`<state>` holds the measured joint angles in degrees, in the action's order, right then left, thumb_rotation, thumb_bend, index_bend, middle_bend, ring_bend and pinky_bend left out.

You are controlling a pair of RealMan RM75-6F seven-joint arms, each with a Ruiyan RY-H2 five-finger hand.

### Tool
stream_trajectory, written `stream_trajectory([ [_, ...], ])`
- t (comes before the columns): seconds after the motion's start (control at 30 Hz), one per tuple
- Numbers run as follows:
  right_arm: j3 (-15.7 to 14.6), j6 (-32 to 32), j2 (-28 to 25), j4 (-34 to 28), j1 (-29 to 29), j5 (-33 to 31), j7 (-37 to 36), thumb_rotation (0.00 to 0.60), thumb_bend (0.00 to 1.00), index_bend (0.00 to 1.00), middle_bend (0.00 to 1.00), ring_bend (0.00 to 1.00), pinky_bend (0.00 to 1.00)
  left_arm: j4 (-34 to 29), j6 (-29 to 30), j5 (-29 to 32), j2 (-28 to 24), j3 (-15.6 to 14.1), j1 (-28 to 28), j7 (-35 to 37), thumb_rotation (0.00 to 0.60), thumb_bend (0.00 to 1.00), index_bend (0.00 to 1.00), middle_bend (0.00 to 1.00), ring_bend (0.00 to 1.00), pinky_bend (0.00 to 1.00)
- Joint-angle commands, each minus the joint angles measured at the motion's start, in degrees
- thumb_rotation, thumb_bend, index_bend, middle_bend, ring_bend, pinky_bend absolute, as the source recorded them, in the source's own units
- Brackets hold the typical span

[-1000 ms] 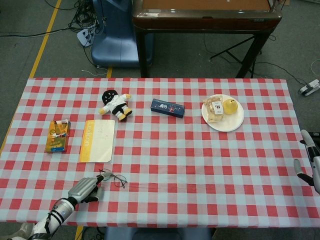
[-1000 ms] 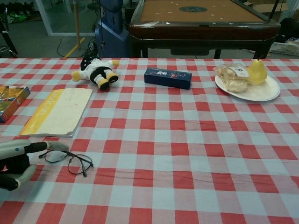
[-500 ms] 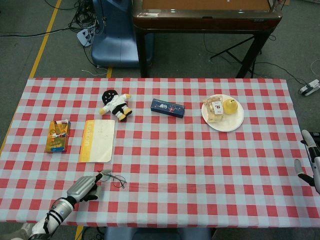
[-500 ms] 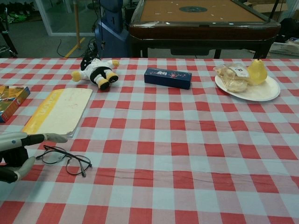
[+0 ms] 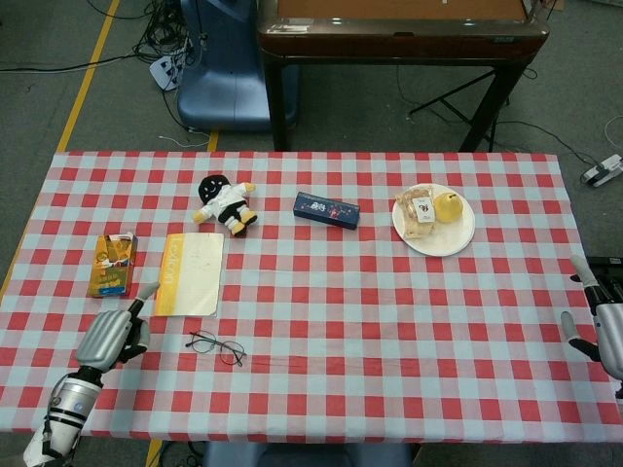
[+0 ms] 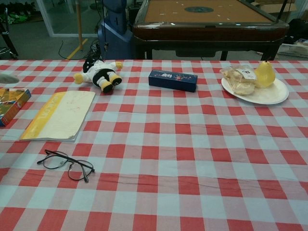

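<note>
Left hand (image 5: 112,336): holds nothing, fingers loosely spread, over the table (image 5: 389,321) top, well apart from the glasses (image 5: 216,346), which lie flat at its 3 o'clock. Notebook (image 5: 191,274) at 12 o'clock of the glasses, orange box (image 5: 112,265) beyond the hand. Right hand (image 5: 602,331): at the right table edge, fingers apart, holding nothing.

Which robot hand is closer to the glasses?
Left. The left hand sits just left of the glasses; the right hand is far off at the table's right edge.
</note>
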<state>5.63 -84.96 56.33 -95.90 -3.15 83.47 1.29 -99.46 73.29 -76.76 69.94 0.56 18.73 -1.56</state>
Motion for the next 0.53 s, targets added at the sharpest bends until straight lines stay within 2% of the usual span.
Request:
stream_trajectory([
  [0.03,-0.6,0.9,0.1,0.2,-0.5,0.7,-0.1,0.600,0.41,0.00,0.28,0.20,0.18,2.1,7.6,2.0,0.4,1.7,-4.4,-7.3,0.600,0.61,0.07,0.51,0.49,0.62],
  [0.1,-0.9,1.3,0.2,0.3,-0.7,1.1,-0.2,0.600,0.41,0.00,0.27,0.21,0.18,2.4,9.7,2.5,0.6,1.9,-5.5,-9.5,0.600,0.56,0.07,0.38,0.38,0.49],
  [0.2,-1.2,1.9,0.3,0.5,-0.9,1.6,-0.5,0.600,0.41,0.00,0.26,0.21,0.18,4.2,13.7,1.1,1.7,2.1,-7.3,-10.7,0.600,0.49,0.07,0.24,0.25,0.31],
  [0.37,-1.6,1.5,0.9,0.6,-0.9,2.4,-1.4,0.600,0.41,0.00,0.26,0.20,0.18,5.0,18.0,-2.3,2.5,1.6,-9.8,-10.2,0.600,0.45,0.07,0.19,0.20,0.26],
  [0.53,-1.9,1.0,1.5,0.9,-0.6,2.6,-1.7,0.600,0.41,0.00,0.26,0.20,0.18,3.9,18.4,-3.4,2.5,0.9,-11.0,-10.9,0.600,0.44,0.07,0.19,0.20,0.26],
])
